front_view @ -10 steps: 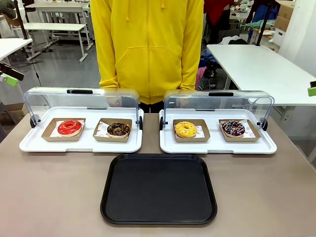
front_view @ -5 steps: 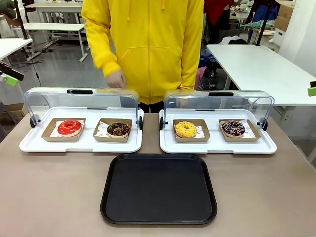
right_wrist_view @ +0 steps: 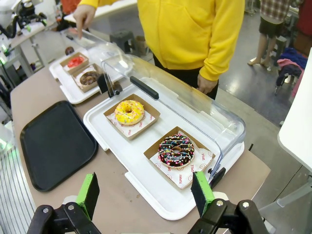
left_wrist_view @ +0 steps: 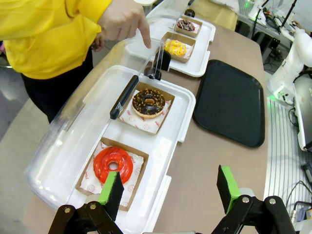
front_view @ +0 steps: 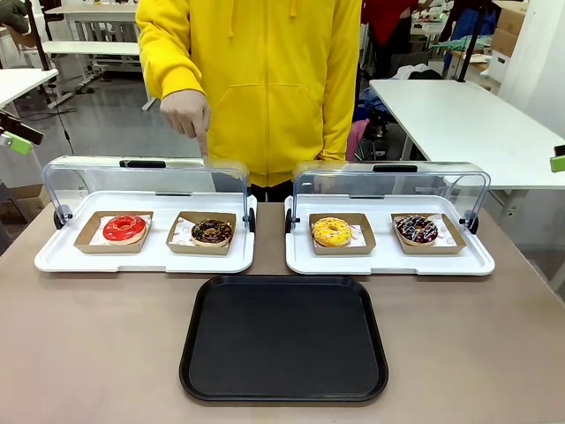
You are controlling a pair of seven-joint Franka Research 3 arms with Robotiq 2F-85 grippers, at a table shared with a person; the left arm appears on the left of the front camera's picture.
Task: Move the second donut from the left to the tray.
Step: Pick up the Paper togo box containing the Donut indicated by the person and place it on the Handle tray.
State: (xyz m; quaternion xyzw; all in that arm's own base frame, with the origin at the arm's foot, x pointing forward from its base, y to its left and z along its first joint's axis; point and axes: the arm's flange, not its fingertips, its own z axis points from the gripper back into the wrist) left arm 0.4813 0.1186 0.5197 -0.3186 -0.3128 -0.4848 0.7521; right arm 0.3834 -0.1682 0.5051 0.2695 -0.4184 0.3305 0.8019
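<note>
Chocolate-glazed crumb-topped donut (front_view: 212, 231) — second from the left in a row of four — lies in its square brown cardboard holder (front_view: 201, 250) on the right half of the left white tray (front_view: 141, 263), left of centre in the front view. A red-glazed donut (front_view: 124, 228) lies in a like holder beside it on that tray. The right white tray (front_view: 388, 265) carries a yellow-glazed donut (front_view: 332, 231) and a dark donut with coloured sprinkles (front_view: 417, 230). Both clear lids are swung up behind the donuts. The black tray (front_view: 282, 340) lies bare on the brown table (front_view: 88, 353) in the lower centre of the frame, just in front of the gap between the two white trays and apart from them. At the top left of centre, the hand (front_view: 187, 115) of a person in a yellow hoodie hangs above the left lid, index finger pointing down and clear of it. In the left wrist view the left gripper (left_wrist_view: 170, 187) rises from the bottom edge with its jaws spread wide and nothing between them; the red-glazed donut lies just beyond its left finger, with the chocolate donut mid-frame and the black tray at the right. In the right wrist view the right gripper (right_wrist_view: 145, 190) likewise stands with jaws spread and empty — the sprinkled donut lies just beyond it, the yellow one at centre.
</note>
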